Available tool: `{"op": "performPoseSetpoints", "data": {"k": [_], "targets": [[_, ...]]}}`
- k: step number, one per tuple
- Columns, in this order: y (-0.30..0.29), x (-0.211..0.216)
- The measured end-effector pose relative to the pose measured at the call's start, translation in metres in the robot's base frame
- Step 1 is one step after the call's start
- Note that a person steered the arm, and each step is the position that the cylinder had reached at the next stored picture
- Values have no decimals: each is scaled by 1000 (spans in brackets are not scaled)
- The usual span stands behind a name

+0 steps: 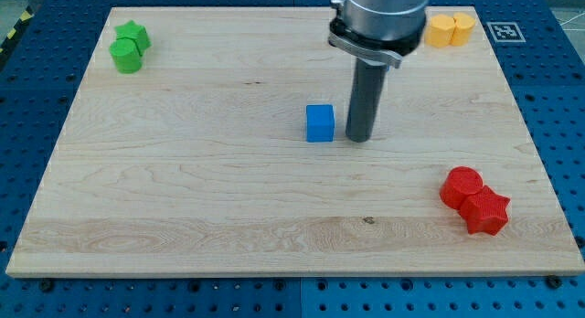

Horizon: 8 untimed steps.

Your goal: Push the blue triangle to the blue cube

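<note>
A blue cube [320, 122] sits near the middle of the wooden board [183, 199]. My tip [359, 138] rests on the board just to the right of the blue cube, a small gap apart from it. The dark rod rises from the tip to the arm's grey body at the view's top. No blue triangle shows in this view; it may be hidden behind the rod or the arm.
A green star [135, 33] and a green cylinder [126, 56] sit at the top left. Two yellow blocks [451, 29] sit at the top right. A red cylinder [462, 185] and a red star [485, 211] sit at the bottom right.
</note>
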<state>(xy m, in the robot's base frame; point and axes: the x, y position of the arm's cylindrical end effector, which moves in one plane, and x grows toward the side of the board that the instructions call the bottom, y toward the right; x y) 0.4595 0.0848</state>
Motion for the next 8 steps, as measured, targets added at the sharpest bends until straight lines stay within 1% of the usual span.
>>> {"op": "performPoseSetpoints", "data": {"k": [1,2,3,4,5,6,7,8], "targets": [[4,4],[24,-5],[43,-51],[65,-70],[66,-92],[71,-127],[71,-174],[70,-208]]}}
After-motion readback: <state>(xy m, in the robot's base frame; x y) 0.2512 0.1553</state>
